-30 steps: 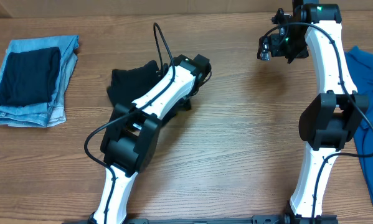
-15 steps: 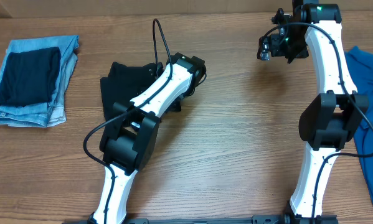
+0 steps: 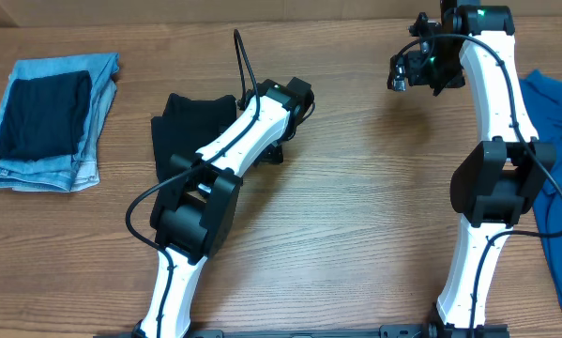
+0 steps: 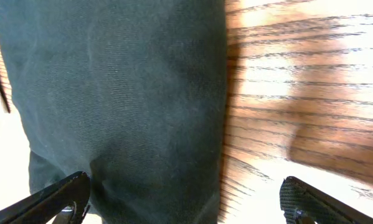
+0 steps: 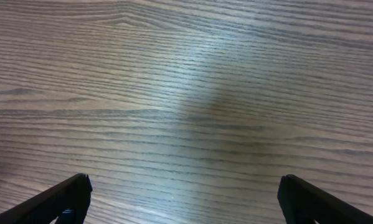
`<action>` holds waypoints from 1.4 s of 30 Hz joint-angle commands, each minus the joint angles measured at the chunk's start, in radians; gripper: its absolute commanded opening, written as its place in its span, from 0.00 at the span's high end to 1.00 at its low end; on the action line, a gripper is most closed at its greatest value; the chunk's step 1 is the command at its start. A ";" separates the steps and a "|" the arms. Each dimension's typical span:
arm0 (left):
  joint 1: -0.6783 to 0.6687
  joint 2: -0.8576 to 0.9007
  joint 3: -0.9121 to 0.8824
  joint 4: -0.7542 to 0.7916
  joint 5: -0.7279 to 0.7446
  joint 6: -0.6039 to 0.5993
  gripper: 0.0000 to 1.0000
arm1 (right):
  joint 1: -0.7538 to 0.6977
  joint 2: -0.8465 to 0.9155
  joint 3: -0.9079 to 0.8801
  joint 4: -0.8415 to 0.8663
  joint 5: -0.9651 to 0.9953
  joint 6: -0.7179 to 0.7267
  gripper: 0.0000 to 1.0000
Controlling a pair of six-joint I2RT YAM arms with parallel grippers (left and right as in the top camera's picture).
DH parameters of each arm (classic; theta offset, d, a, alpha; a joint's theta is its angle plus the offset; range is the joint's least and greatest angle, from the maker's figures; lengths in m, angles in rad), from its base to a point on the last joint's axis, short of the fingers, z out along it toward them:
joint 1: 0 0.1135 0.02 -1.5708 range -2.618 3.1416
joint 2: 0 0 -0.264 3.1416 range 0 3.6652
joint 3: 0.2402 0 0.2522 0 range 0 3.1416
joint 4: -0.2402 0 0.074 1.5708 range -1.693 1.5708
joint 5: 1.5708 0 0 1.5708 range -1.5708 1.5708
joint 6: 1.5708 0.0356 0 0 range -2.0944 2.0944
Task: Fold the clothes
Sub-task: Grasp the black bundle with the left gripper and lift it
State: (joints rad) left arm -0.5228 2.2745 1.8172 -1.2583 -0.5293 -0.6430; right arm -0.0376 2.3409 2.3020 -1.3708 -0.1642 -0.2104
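Both hands are spread wide and hold nothing. My left hand (image 4: pixel 180 208) hangs just above a straight edge of the black short-sleeved T-shirt (image 4: pixel 124 93) of soft thin fabric, which lies left of centre on the brown wooden surface (image 3: pixel 356 216). My right hand (image 5: pixel 180 202) is over bare wood, well apart. I judge the shirt light and limp, so I'd pinch a hem corner. My arm hides part, perhaps a sleeve.

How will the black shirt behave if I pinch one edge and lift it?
Probably floppy: the black shirt lies folded and fairly flat, but it should drape, not hold shape. Its fabric looks thin up close, so likely light. Pushed across the wooden table, it would probably bunch rather than slide whole.
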 commanded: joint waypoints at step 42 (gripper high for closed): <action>0.053 0.011 -0.264 0.204 -0.106 0.106 0.23 | 0.003 -0.008 0.009 0.004 0.007 -0.003 0.00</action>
State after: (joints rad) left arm -0.4824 2.2261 1.5948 -1.0508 -0.6926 -0.5461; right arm -0.0376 2.3409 2.3020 -1.3701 -0.1642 -0.2104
